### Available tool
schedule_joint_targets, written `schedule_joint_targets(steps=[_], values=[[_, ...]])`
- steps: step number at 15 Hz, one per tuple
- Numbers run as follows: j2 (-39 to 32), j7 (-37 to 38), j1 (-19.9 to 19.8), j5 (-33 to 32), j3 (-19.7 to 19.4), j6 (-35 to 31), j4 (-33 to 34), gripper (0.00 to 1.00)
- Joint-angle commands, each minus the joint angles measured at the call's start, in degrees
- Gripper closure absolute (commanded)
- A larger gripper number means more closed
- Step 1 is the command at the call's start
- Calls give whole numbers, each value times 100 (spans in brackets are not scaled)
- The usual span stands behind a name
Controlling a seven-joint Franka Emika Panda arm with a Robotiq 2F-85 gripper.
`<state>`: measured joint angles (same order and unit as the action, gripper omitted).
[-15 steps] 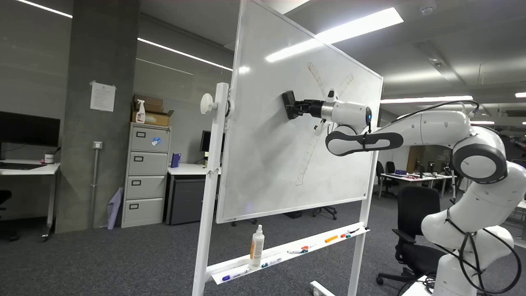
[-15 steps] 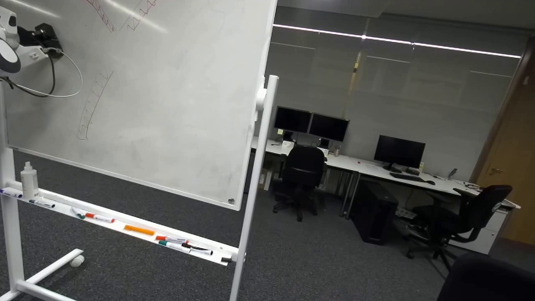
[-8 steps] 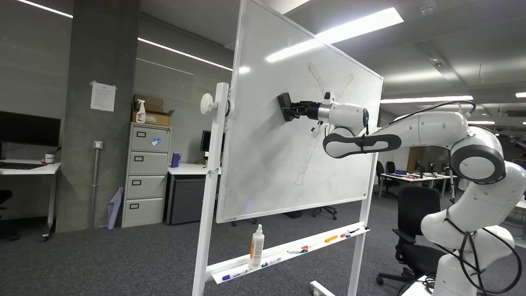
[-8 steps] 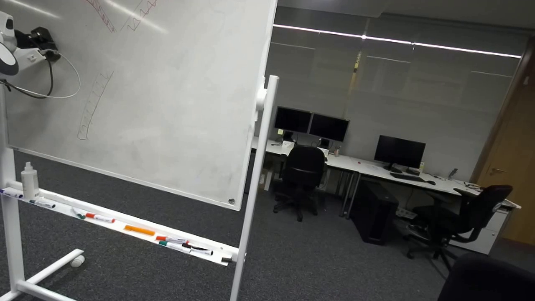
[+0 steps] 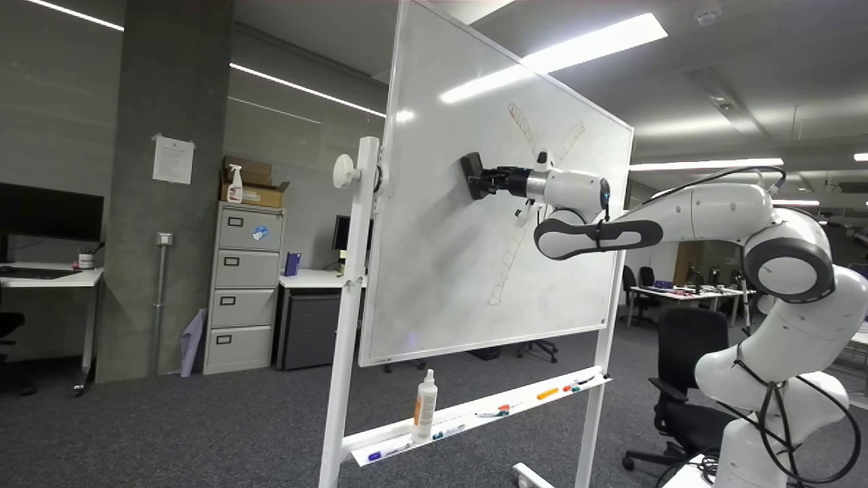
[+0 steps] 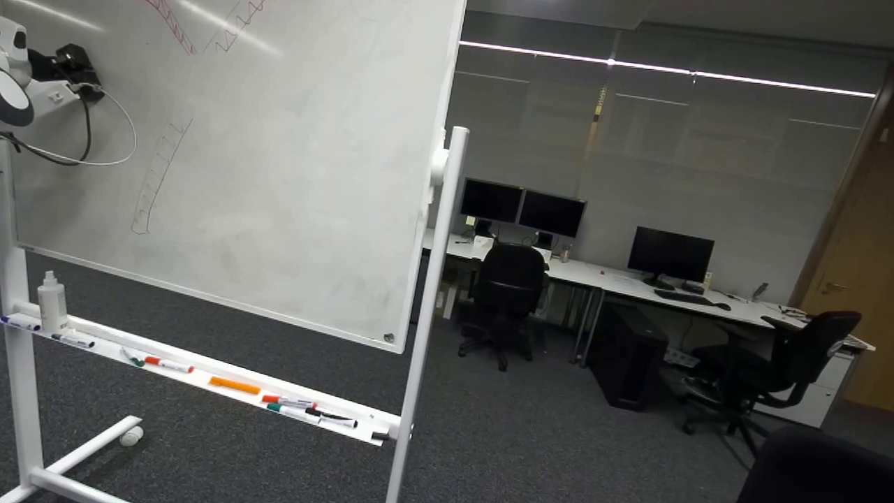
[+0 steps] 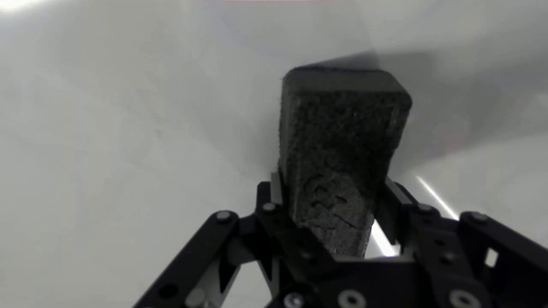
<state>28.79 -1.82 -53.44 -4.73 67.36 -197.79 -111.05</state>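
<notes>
My hand (image 7: 334, 196): clamped on black block (image 7: 342, 141), facing whiteboard (image 5: 420, 298). In exterior view, upright bottle (image 5: 425, 410) at six o'clock from block.

Can read no word, brand or number in any view. In an exterior view, can make out print on the white sheet (image 5: 173, 160) fixed to the pillar (image 5: 176, 74), too small to decipher. Cannot make out lettering on the orange label (image 5: 418, 409) of the bottle (image 5: 426, 410) standing on the whiteboard tray (image 5: 461, 412), nor on the blue-and-white sticker (image 5: 260, 233) of the filing cabinet (image 5: 245, 271). In the wrist view, can see curved and straight marks (image 7: 329, 201) on the dark block (image 7: 340, 141), not resolvable into letters.
</notes>
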Motion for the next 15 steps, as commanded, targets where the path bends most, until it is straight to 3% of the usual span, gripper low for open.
schedule_joint_targets(steps=[1, 6, 11, 15], values=[[-281, -117, 146, 112, -478, -17, -72, 70], [-295, -99, 752, 282, -1362, -10, -290, 70], [-695, -158, 2287, 193, -2862, -13, -612, 70], [-679, -148, 3690, 165, -4399, -18, -931, 70]])
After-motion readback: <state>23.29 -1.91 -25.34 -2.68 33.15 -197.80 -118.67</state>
